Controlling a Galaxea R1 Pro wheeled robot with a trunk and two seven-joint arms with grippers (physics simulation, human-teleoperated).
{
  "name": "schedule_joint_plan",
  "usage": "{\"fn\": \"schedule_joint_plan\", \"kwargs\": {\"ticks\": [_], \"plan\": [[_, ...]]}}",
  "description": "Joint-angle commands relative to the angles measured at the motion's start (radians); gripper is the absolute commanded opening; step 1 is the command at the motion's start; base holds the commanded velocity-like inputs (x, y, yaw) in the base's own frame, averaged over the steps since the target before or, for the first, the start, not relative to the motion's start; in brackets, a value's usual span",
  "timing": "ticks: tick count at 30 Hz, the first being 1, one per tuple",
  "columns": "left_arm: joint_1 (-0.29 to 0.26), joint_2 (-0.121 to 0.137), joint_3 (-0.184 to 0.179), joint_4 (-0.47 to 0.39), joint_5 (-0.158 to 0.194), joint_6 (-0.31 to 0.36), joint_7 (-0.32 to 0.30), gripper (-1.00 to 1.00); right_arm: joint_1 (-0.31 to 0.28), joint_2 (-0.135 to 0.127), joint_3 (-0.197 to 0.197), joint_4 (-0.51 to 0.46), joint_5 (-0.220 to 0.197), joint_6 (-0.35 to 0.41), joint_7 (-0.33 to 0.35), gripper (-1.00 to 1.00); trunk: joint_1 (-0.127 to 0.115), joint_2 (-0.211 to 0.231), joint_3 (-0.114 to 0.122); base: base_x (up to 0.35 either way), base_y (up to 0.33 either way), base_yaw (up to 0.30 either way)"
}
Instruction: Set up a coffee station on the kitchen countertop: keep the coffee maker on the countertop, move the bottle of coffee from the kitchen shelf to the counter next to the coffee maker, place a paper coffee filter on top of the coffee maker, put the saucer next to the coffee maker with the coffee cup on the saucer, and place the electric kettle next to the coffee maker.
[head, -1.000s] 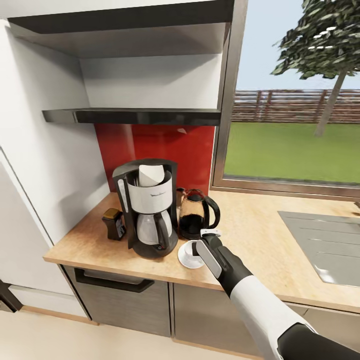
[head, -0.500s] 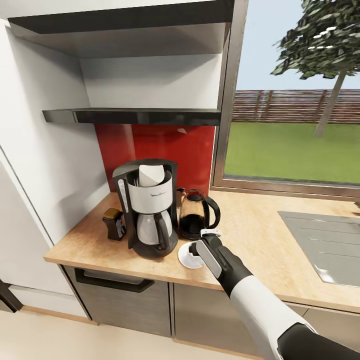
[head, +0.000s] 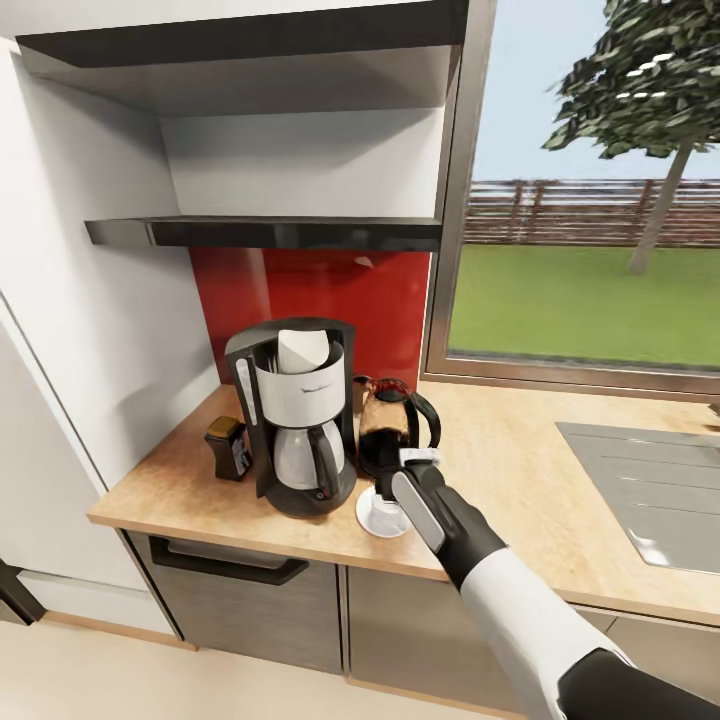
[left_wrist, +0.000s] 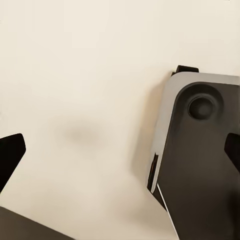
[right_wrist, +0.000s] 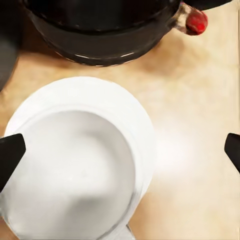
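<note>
Reaching forward over the tabletop (head: 520, 480), my right arm holds its claw (head: 400, 480), fingers spread and released, above the coffee cup (right_wrist: 70, 170) on its saucer (right_wrist: 142, 125), just beside the coffee maker (head: 295, 410).

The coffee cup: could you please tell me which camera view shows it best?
The right wrist view: the coffee cup is seen from straight above, on its saucer. In the head view the right gripper hides most of it. The left wrist view faces pale flooring.
</note>
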Motion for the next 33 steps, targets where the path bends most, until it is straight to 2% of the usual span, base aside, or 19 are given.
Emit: {"fn": "schedule_joint_plan", "kwargs": {"ticks": [1, 16, 23, 33], "plan": [[-0.001, 0.000, 0.007, 0.002, -0.011, -0.005, 0.004, 1.00, -0.001, 0.000, 0.002, -0.016, -0.009, 0.002, -0.010, 1.00, 0.001, -0.002, -0.002, 0.000, 0.000, 0.000], [-0.001, 0.000, 0.004, 0.002, -0.011, -0.010, 0.002, 1.00, -0.001, 0.000, 0.003, -0.127, -0.008, 0.004, -0.010, 1.00, 0.001, -0.002, -0.002, 0.000, 0.000, -0.001], [-0.001, -0.001, 0.005, 0.002, -0.014, -0.011, 0.002, 1.00, -0.001, 0.000, 0.006, -0.145, -0.007, 0.004, -0.010, 1.00, 0.001, -0.002, 0.004, -0.009, 0.000, -0.127], [-0.001, -0.001, 0.005, 0.001, -0.017, -0.011, 0.003, 1.00, -0.001, 0.000, 0.008, -0.148, -0.007, 0.004, -0.010, 1.00, 0.001, -0.002, 0.012, -0.266, 0.000, -0.136]]}}
